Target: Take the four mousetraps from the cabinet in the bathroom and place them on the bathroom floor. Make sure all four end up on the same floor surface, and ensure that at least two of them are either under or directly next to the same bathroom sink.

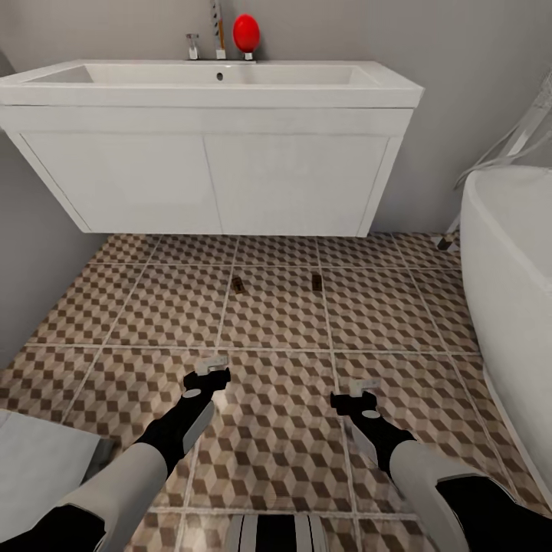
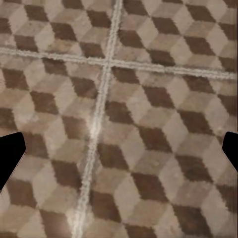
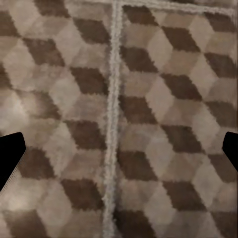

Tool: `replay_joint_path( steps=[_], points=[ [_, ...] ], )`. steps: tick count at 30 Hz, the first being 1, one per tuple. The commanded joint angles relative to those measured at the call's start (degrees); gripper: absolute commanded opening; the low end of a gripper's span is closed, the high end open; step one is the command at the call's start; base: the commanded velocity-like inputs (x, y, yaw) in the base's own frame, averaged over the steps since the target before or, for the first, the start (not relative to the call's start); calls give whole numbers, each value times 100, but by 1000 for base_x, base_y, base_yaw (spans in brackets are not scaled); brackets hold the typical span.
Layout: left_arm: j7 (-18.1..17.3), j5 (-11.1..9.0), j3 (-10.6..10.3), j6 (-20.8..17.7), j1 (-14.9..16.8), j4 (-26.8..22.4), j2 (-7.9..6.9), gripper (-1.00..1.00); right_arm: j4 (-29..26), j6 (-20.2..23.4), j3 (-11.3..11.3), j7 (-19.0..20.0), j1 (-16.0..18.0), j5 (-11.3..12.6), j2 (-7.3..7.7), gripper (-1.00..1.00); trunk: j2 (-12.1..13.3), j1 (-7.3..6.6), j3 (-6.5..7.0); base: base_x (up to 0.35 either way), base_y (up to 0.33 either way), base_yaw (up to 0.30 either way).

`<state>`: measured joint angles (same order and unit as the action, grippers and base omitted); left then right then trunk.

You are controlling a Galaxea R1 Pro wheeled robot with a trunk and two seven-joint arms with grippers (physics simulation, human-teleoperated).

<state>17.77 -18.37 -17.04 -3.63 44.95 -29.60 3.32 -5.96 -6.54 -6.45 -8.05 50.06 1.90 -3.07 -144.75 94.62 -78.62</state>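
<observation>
Two mousetraps (image 1: pixel 239 285) (image 1: pixel 315 282): flat on bathroom floor (image 1: pixel 276 322), side by side but apart, just before wall-hung bathroom sink (image 1: pixel 215 84). Left gripper (image 1: pixel 208 371) and right gripper (image 1: pixel 358 391): fingers spread wide, empty, above tiles. Bathtub (image 1: pixel 510 261) at right.

Floor (image 1: pixel 276 322) brown-tan-cream cube pattern; sink (image 1: pixel 207 84) white; mousetraps (image 1: pixel 238 285) brown; bathtub (image 1: pixel 510 253) white.

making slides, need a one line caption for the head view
Two mousetraps lie on the cube-patterned floor before the white sink, both pincers hovering empty.
</observation>
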Motion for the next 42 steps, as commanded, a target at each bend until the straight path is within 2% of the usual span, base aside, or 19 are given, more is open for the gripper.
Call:
replay_joint_path(
  steps=[1, 42],
  points=[
    [52, -44, -45, -25, 1, -12, -6, 100, 7, -14, -45, -30, 3, 21, 0, 100, 0, -3, 19, 0, 0, 0],
    [52, -35, -45, 30, 2, -28, -14, 100, 7, -26, -36, -39, 3, 21, 7, 100, 55, -109, 927, 0, 0, 0]
  ],
)
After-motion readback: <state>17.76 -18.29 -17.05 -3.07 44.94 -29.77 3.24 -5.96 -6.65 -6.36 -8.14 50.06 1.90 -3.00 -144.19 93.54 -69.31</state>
